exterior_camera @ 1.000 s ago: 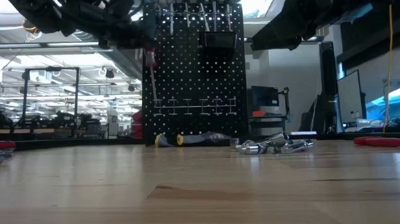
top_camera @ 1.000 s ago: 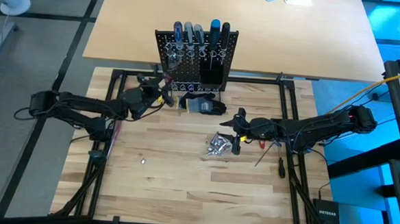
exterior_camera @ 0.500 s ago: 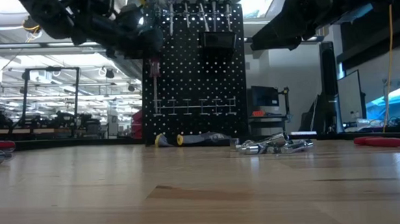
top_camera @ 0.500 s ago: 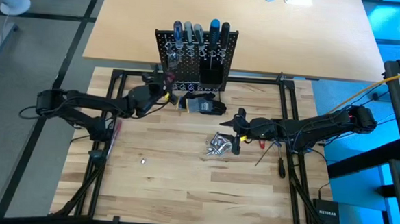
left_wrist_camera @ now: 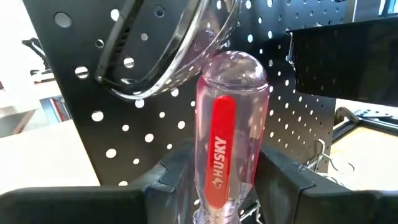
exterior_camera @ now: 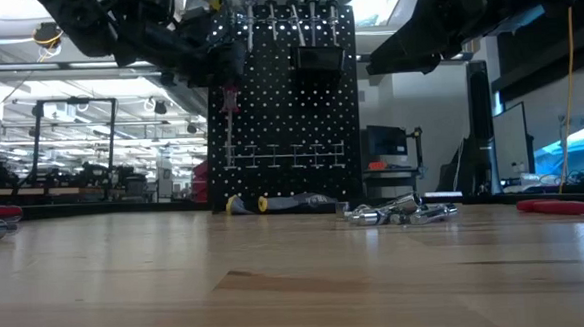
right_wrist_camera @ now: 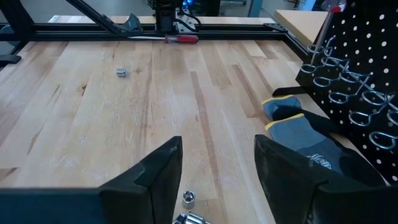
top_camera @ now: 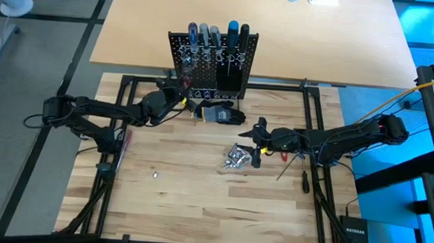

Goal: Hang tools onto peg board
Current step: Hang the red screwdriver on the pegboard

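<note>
Progress: over the last second the left claw, clamped on the red-handled screwdriver, has closed on the peg board's left rings; right claw waits wide above the silver pieces.

The left gripper, its fingers clamped on the red-cored clear-handled screwdriver, now sits closer to the peg board, with the screwdriver held lower.
</note>
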{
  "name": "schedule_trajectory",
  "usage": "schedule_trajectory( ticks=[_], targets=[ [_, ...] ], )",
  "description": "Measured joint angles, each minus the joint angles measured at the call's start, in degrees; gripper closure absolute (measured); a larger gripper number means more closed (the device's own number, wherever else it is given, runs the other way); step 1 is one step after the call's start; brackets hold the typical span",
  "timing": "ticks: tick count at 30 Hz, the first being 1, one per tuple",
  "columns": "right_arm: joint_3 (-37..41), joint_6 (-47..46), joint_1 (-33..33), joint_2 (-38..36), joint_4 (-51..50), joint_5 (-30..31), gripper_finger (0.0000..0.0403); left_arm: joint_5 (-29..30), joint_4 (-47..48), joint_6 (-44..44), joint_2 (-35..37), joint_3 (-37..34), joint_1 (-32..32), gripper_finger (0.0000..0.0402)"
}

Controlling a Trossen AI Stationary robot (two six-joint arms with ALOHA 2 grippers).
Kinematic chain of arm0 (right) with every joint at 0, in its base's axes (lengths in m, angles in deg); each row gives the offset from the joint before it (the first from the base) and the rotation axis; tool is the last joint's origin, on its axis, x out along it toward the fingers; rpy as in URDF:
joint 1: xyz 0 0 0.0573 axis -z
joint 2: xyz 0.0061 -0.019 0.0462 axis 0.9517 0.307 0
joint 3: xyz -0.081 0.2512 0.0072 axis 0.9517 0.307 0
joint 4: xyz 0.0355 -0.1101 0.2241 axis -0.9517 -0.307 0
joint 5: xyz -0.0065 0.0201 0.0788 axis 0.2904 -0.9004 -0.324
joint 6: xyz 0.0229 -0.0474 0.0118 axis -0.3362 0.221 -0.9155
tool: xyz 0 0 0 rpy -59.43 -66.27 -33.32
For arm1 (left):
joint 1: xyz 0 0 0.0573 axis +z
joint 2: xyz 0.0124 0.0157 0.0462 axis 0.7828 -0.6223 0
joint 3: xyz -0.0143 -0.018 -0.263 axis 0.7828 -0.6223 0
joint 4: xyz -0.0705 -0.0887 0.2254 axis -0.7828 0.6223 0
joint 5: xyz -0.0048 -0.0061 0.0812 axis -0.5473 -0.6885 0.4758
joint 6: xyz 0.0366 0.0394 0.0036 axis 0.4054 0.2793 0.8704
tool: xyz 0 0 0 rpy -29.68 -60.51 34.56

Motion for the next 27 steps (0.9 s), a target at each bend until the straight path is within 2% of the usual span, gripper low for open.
schedule_trajectory(
  ticks=[17, 22, 27],
  targets=[
    [0.0, 0.0, 0.01, 0.02, -0.4, 0.02, 0.0205, -0.53, 6.07, -4.96, -0.3, -0.68, 1.72, 0.0279],
    [0.0, 0.0, 0.02, 0.02, -0.33, 0.02, 0.0205, -3.28, 5.31, -9.59, -2.85, -1.16, 3.89, 0.0279],
    [0.0, -0.02, 0.07, 0.02, -0.2, 0.04, 0.0205, -3.29, 4.18, -10.18, -5.85, -1.07, 4.5, 0.0279]
  ],
)
